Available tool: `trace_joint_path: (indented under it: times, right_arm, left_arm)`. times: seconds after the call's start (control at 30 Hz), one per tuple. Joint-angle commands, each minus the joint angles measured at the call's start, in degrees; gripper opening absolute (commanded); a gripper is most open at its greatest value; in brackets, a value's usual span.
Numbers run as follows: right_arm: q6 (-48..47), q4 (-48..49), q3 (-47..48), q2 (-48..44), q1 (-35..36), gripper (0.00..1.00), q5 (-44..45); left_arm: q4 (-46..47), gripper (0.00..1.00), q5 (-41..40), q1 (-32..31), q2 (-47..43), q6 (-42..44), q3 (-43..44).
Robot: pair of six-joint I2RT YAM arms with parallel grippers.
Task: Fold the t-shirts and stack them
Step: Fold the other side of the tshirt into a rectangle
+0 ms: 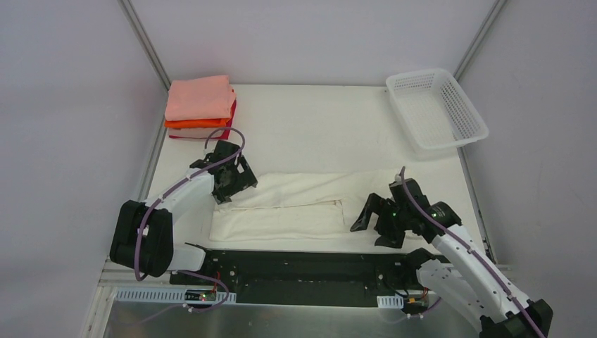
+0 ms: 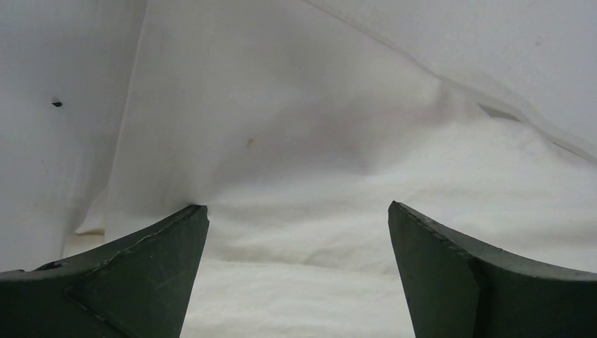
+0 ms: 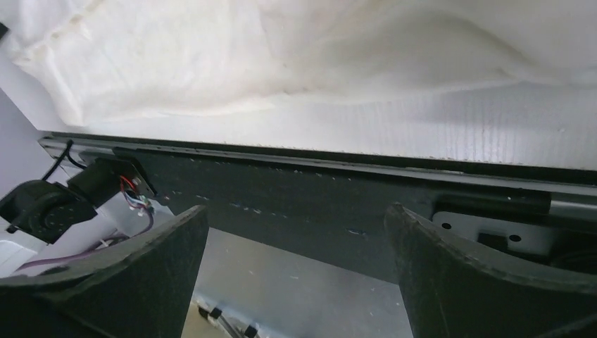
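Observation:
The cream-white t-shirt [image 1: 288, 204] lies as a long folded strip across the near middle of the table. My left gripper [image 1: 236, 184] is open right above its left end; the left wrist view shows the cloth [image 2: 338, 176] between and beyond the spread fingers [image 2: 141, 267]. My right gripper [image 1: 372, 220] is open and empty just off the shirt's right end, pointing at the table's near edge; the shirt's edge [image 3: 232, 63] shows at the top of its view. A stack of folded shirts, salmon-pink [image 1: 200, 97] over orange [image 1: 197, 123] and crimson-red [image 1: 230, 120], sits at the back left.
A white plastic lattice basket [image 1: 435, 111] stands at the back right. The black base rail [image 1: 296, 264] runs along the near table edge, also seen in the right wrist view [image 3: 317, 197]. Grey walls enclose the table.

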Motion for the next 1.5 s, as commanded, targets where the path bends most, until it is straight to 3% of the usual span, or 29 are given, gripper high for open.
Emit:
trace_joint_path:
  times: [0.0,0.27,0.47,0.6,0.83,0.9,1.0,1.2,1.47]
  right_arm:
    - [0.15,-2.33,8.84,-0.6,0.18,1.0,8.82]
    - [-5.82,11.82,19.21,21.35,-2.95,1.0,21.86]
    - [-6.62,13.16,18.97,34.22,-7.98,0.99,23.58]
    - [-4.8,9.4,13.37,32.39,-8.22,1.0,19.65]
    - [2.96,-3.51,3.33,11.65,-7.82,1.0,19.56]
    - [4.28,-3.68,3.04,7.61,-7.73,1.0,14.42]
    - [6.3,-1.53,5.45,6.29,-7.68,1.0,15.46]
    - [3.36,8.31,10.29,10.89,-7.88,1.0,16.92]
    - [7.28,17.22,12.65,30.38,-9.28,1.0,21.3]
  left_arm:
    - [-0.21,0.99,-0.21,0.34,-3.07,0.96,-0.06]
    - [-0.07,0.99,-0.19,0.34,-3.31,1.89,-0.21]
    - [-0.11,0.99,-0.68,0.34,-2.11,2.22,-0.03]
    - [-0.17,0.99,-1.74,0.34,-1.73,2.37,-0.2]
    - [-0.21,0.99,-3.34,0.34,-1.89,2.25,-0.36]
    - [-0.21,0.99,-3.47,0.34,-1.9,2.44,-0.27]
    - [-0.38,0.99,-2.88,0.34,-1.99,2.7,0.58]
    - [-0.3,0.99,1.98,0.26,-3.16,3.45,2.29]
    - [1.05,0.99,4.4,-0.45,-2.22,3.62,2.11]
